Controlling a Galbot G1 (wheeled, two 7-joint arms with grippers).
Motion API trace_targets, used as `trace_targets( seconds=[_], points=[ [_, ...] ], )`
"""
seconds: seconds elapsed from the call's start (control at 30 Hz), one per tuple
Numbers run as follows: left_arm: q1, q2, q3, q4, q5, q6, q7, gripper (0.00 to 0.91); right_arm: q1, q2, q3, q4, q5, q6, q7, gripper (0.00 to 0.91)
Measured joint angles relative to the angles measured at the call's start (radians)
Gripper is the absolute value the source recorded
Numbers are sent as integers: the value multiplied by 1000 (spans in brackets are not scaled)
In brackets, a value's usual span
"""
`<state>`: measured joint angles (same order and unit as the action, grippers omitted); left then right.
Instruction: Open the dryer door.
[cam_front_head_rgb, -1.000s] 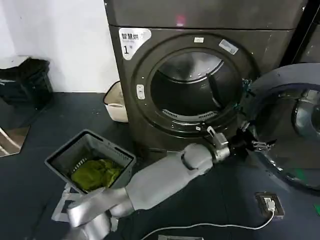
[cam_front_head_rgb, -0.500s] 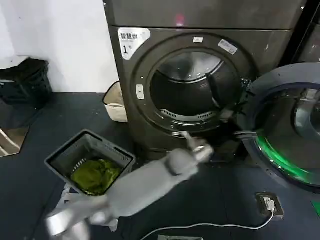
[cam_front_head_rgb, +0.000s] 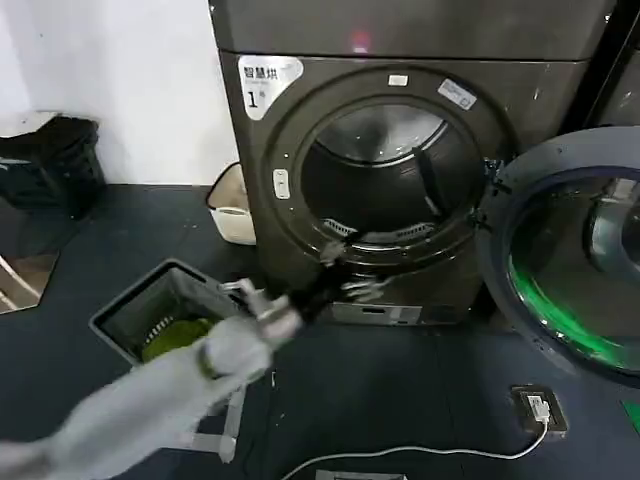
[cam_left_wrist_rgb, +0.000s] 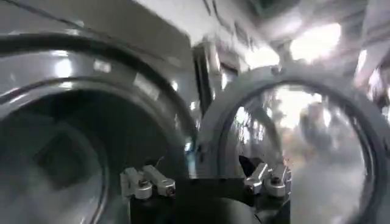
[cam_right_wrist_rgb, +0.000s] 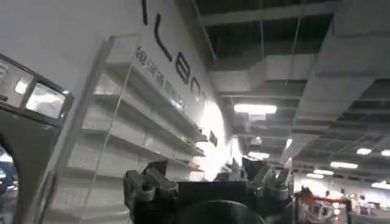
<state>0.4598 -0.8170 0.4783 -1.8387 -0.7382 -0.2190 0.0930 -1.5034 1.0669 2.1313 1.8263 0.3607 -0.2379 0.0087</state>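
One silver-grey left arm reaches diagonally from the lower left toward the dark grey-brown dryer marked "1" (cam_front_head_rgb: 300, 150), and its left gripper (cam_front_head_rgb: 342, 272) hangs in front of the drum opening's lower rim with fingers spread apart, holding nothing. The large round chrome-ringed dryer door (cam_front_head_rgb: 565, 250) with dark tinted glass stands swung wide open on the machine's right, well apart from that gripper. Near the forearm, a grey laundry basket (cam_front_head_rgb: 150, 305) holds green cloth. The right gripper (cam_right_wrist_rgb: 207, 182) points up toward a ceiling, its fingers parted and empty.
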Motion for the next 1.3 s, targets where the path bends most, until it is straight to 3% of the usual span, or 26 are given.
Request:
trace_targets(
  seconds=[0.13,0.4,0.6,0.87,1.3],
  points=[
    [74,157,-69,-97,-8,93,16,907,13,-10,2,14,-14,3,1,907],
    [253,434,-244,-175,-22,143,87,907,40,-26,-4,20,-30,6,-3,907],
    [288,587,-316,-149,-35,232,189,907,40,-31,3,36,-33,6,-12,907],
    [301,712,-356,-94,21,420,299,907,38,-42,11,40,-32,5,-22,907],
    [335,783,-321,27,248,447,378,907,29,-52,19,37,-27,5,-32,907]
  ],
)
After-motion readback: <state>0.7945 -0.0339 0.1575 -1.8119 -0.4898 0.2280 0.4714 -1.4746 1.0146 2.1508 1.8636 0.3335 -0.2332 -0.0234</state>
